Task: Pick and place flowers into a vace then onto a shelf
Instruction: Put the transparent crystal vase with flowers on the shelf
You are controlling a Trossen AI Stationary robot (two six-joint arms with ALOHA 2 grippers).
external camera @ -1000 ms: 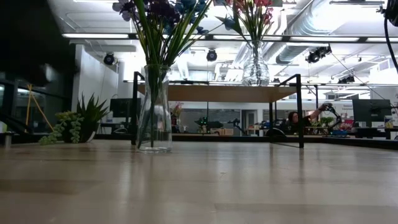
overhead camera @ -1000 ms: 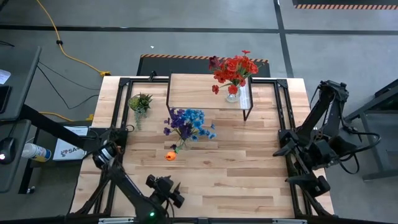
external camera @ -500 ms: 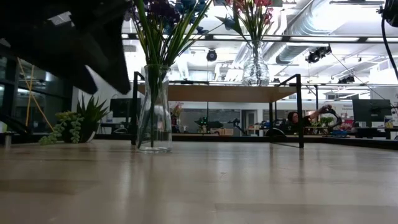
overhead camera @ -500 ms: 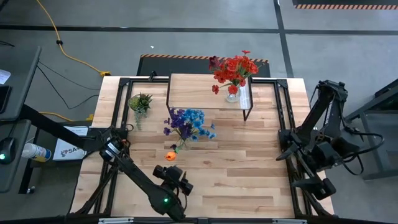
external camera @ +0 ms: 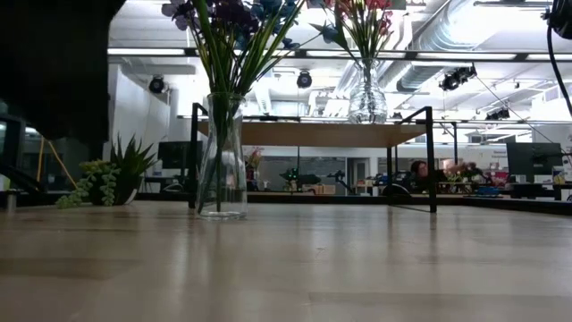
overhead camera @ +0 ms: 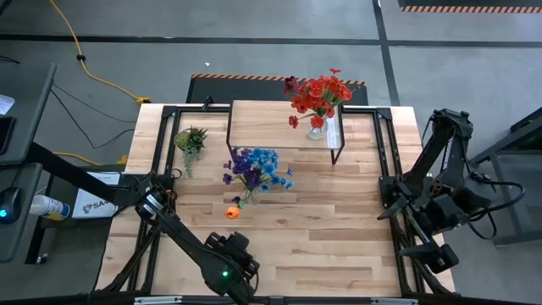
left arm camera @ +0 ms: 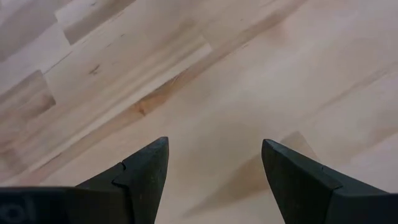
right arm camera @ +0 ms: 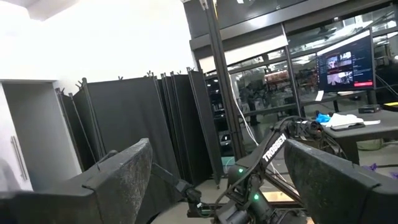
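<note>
Left end effector (left arm camera: 214, 180) hangs low over the near edge of the bench (overhead camera: 339, 246), fingers spread wide, nothing in them. Right end effector (right arm camera: 217, 180) sits off the right side, open and empty too. Blue-purple flowers (overhead camera: 254, 168) stand mid-bench in a vase, red flowers (overhead camera: 320, 95) on the shelf (overhead camera: 262, 123).

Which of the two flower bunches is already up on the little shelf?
The red flowers in their vase stand on the shelf; the blue and purple flowers stand lower, on the table.
</note>
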